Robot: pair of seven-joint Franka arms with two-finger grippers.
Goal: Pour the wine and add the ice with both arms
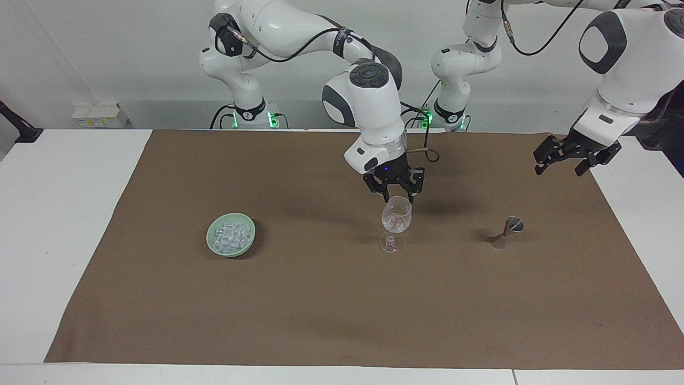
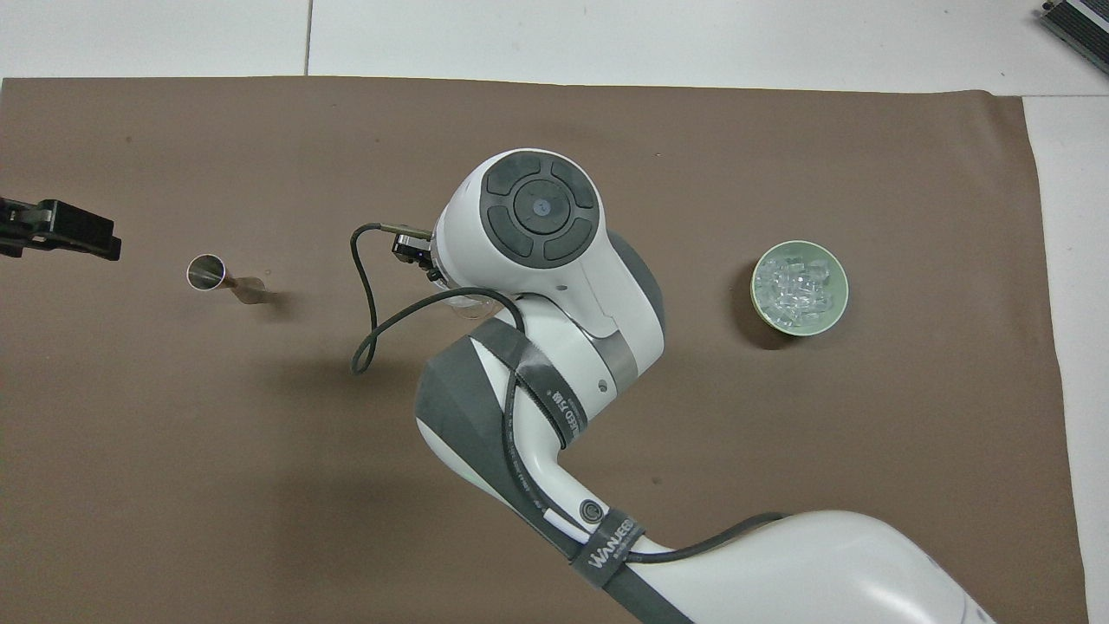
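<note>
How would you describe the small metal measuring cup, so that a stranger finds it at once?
Start from the brown mat that covers the table. Three things stand in a row on it; the metal measuring cup is the one toward the left arm's end, beside the wine glass. It alone is shiny metal and hourglass-shaped.

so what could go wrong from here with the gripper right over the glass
The right gripper hangs open just above the wine glass rim; a sideways pull-away could clip the rim and tip the tall, narrow-footed glass. The jigger stands on the cloth, so the waiting left gripper might knock it over when reaching.
</note>
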